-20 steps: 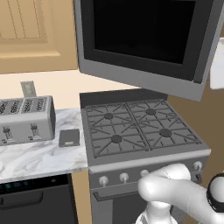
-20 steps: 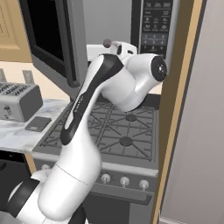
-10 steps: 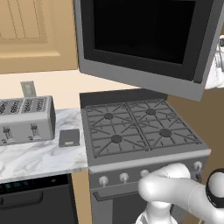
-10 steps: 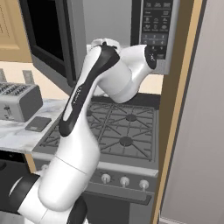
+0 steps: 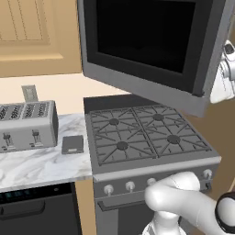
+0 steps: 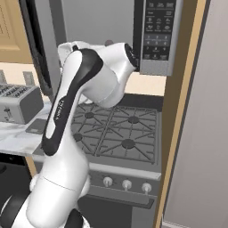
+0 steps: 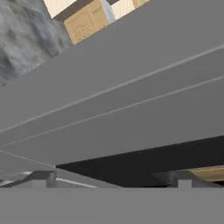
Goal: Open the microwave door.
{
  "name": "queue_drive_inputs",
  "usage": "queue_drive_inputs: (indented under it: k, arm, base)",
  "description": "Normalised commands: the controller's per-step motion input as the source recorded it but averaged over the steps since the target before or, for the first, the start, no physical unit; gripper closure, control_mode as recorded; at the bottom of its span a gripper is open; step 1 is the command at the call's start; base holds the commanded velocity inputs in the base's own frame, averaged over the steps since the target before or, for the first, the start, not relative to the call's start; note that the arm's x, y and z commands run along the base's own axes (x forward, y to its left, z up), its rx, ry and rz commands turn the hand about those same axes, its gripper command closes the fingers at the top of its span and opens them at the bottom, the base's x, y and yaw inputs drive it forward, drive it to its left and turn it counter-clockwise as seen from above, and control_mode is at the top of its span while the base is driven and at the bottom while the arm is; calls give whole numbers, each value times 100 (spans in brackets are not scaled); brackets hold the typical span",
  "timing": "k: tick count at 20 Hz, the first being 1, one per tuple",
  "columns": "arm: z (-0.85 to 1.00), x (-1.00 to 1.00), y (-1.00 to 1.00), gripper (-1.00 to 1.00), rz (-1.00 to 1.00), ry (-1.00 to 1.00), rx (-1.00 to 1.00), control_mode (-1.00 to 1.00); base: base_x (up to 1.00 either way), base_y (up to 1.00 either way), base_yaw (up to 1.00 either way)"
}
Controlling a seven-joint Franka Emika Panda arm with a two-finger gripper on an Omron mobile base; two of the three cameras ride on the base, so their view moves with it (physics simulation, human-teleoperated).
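Note:
The microwave door (image 5: 142,43), a grey frame around a big black window, stands swung out from the microwave (image 6: 158,35) over the stove. The right base view has the door edge-on (image 6: 38,49), with the grey cavity (image 6: 98,22) bare behind it and the dark keypad on the right. My white hand (image 5: 226,69) sits at the door's free right edge, partly behind it. In the hand view my gripper (image 7: 111,181) is open. Its dark fingertips (image 7: 39,178) stand wide apart, close against the door's grey surface.
A gas stove (image 5: 137,133) with knobs along its front lies below the door. A silver toaster (image 5: 27,124) and a small dark pad (image 5: 72,144) rest on the marble counter (image 5: 41,165). A tall grey panel with wooden trim (image 6: 196,116) closes in the right side.
My arm has swung left toward the door, and the hand now shows at the door's right edge. The door stands slightly wider open.

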Motion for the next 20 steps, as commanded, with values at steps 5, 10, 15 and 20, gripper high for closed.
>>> queue_drive_inputs:
  k: [5, 10, 15, 20]
  arm:
    - [1, -89, 78, -100, 28, -5, 0, -100]
    - [2, -40, 86, -100, 22, -6, 0, -100]
    - [0, -3, 98, -100, 12, -12, 0, -100]
    - [0, 2, 100, -100, 3, -10, 0, -100]
  base:
    - [0, 0, 0]
    - [0, 0, 0]
    - [0, 0, 0]
    - [0, 0, 0]
